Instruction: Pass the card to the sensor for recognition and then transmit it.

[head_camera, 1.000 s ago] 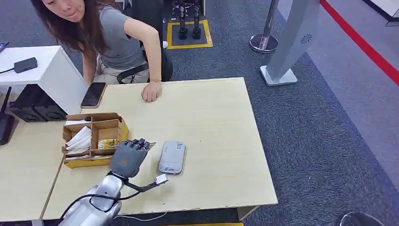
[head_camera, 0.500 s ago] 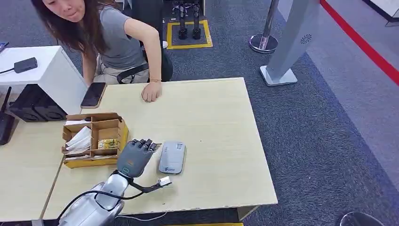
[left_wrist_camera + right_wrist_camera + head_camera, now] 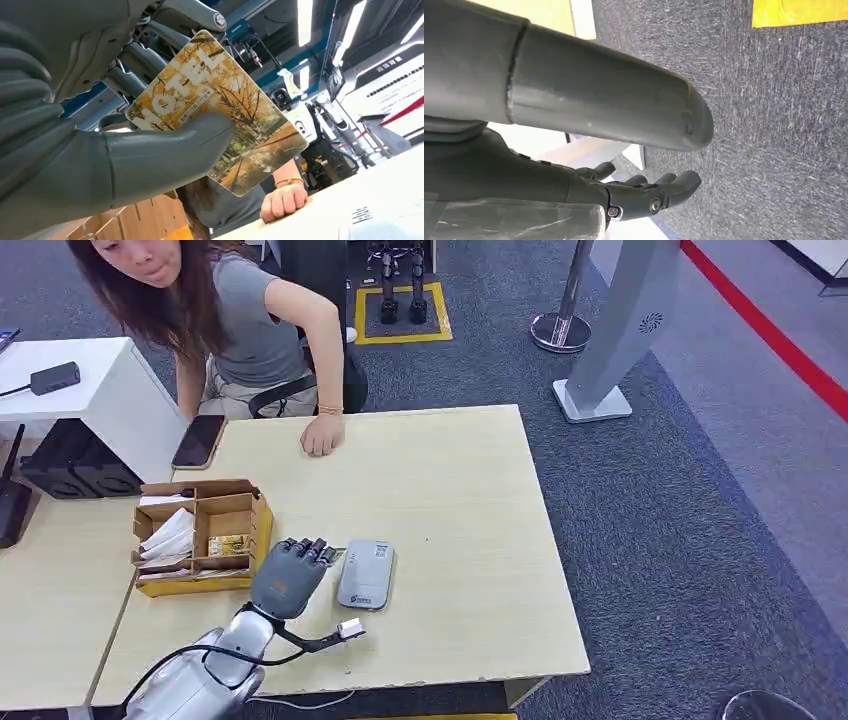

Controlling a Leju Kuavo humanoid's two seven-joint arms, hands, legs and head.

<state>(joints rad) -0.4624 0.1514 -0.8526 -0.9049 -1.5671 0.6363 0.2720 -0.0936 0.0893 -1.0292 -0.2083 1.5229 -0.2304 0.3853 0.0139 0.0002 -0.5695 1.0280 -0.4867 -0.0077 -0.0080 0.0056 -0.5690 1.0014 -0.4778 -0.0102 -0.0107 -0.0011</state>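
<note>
From my station I see the left robot hand low over the surface, its thumb and fingers clamped on the card. In the left wrist view the card is an autumn-tree print with white lettering, pinned flat between the thick grey thumb and the darker fingers behind it. In the head view the left robot hand sits between the cardboard box and the sensor, just beside the sensor's edge; I cannot tell whether the card touches it. The sensor is a flat grey pad lying on the surface.

The right robot hand hangs over grey carpet, fingers slightly curled and apart, holding nothing.

The box has compartments with white papers and a yellow packet. Further out, a dark phone lies at the surface's far-left corner. A person in a grey top sits behind the surface, one fist resting on its far edge.
</note>
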